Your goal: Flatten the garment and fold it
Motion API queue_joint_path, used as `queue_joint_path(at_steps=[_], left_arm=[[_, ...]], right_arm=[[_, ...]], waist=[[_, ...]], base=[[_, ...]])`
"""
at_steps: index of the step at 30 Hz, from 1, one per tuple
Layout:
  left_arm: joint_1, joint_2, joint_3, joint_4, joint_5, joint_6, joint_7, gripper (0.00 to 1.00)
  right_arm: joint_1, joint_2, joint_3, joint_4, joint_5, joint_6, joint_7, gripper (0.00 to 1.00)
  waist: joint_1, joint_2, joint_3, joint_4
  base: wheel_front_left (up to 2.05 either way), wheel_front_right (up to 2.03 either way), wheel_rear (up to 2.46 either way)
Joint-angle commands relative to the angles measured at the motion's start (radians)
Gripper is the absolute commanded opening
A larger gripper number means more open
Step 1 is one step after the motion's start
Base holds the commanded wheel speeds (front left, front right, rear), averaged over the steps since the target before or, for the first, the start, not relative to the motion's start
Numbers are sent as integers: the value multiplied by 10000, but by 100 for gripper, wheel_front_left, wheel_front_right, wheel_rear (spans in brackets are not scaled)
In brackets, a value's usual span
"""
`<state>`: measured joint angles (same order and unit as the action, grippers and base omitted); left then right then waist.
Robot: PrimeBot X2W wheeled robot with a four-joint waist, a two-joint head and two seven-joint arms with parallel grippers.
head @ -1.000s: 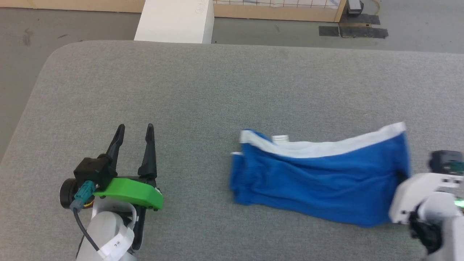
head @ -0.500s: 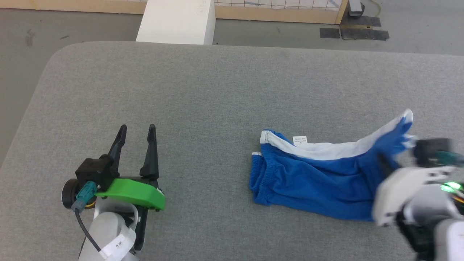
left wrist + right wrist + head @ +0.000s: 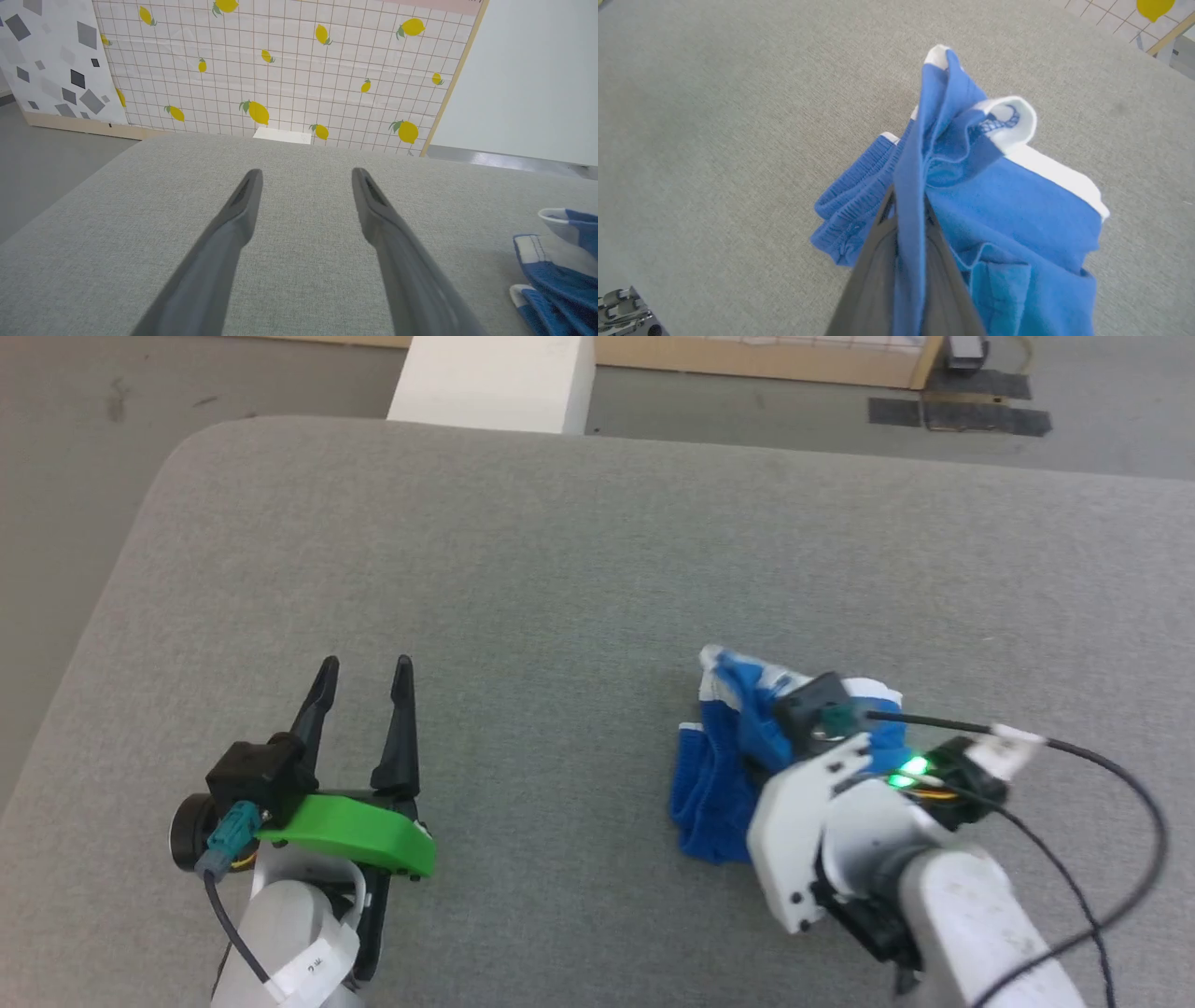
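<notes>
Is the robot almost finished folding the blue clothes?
Not yet. Done: nothing; the garment lies bunched on the table. In hand: the right gripper pinches a fold of it, lifted over the rest. Still to do: smoothing and folding; the left gripper is open, apart.

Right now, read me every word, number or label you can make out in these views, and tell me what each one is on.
Nothing can be quoted as it reads.
White band on the left forearm: dark marks, too small and blurred to read.
White tag on the black cable: no writing legible.
Garment: no writing on the parts in view.
Lemon-print panel: pictures, no words.
</notes>
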<state>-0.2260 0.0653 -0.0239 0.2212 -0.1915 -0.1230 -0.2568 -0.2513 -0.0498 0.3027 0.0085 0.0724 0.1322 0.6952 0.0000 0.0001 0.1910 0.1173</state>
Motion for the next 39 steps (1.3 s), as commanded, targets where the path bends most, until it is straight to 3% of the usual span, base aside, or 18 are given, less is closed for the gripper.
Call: queue_joint_path(at_steps=[1,3,4,5,6,7,13,17,24,28,31,39], left_arm=[[-86,-46,7,16,42,-66,-49,100],[-97,-54,22,23,30,-67,-49,100],[-107,-58,28,20,28,-68,-49,100],[-110,-61,28,21,31,-69,-49,100],[-110,-64,29,23,34,-70,-49,100],[-107,-67,36,25,35,-70,-49,100],[-1,-84,140,-7,62,-72,-49,100],[92,-92,173,-26,97,-73,-49,100],[260,-101,235,-114,86,-75,-49,100],[338,-101,247,-136,61,-75,-49,100],[361,-105,219,-140,45,-75,-49,100],[345,-113,156,-135,-15,-76,-49,100]], right_arm=[[-248,-5,151,353,131,-15,-6,0],[-508,-5,342,903,226,-15,-109,0],[-635,-5,424,1148,368,-15,-228,17],[-723,-5,500,1318,474,-15,-316,42],[-804,-5,609,1491,574,-15,-406,95],[-835,-5,645,1569,740,-15,-497,100],[-835,-5,753,1121,1881,-15,-1465,100],[-554,-5,291,118,2903,-15,-2868,100],[628,-5,-1931,-832,3346,-15,-5306,100],[1309,-5,-3142,-146,3452,-15,-6142,100],[1573,-5,-3488,672,3723,-15,-6325,100],[1364,-5,-2869,2546,4691,-15,-6209,100]], waist=[[0,-1,107,142],[0,-1,168,218],[0,-1,192,246],[0,-1,206,270],[0,-1,217,293],[0,-1,221,304],[0,-1,124,209],[0,-1,-67,17],[0,-1,-365,-398],[0,-1,-449,-587],[0,-1,-458,-646],[0,-1,-380,-618]], base=[[0,0,0],[0,0,0],[0,0,0],[0,0,0],[0,0,0],[0,0,0],[0,0,0],[0,0,0],[0,0,0],[0,0,0],[0,0,0],[0,0,0]])
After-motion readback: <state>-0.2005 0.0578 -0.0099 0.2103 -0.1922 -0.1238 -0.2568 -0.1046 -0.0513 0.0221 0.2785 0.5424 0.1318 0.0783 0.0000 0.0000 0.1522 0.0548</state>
